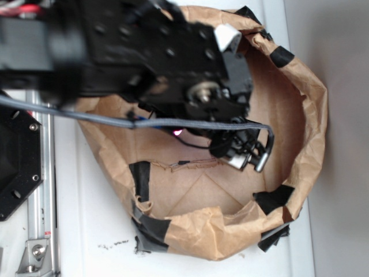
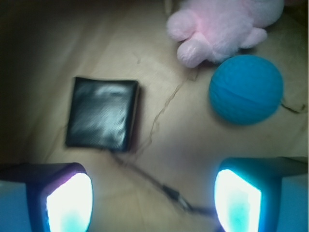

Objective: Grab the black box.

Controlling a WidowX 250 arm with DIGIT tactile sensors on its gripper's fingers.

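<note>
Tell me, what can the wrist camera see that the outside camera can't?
Only the wrist view shows the black box, the blue ball and a pink plush toy lying on the brown paper floor, with the open gripper near the box. Only the exterior view shows the whole paper bag with its black tape patches, the arm, a black plate and the white table. Both show the brown paper and the gripper.

Glossy black box [image 2: 103, 114], perhaps plastic-wrapped, fluffy pink plush toy [image 2: 222, 26], crumpled brown paper wall [image 1: 305, 98]
</note>
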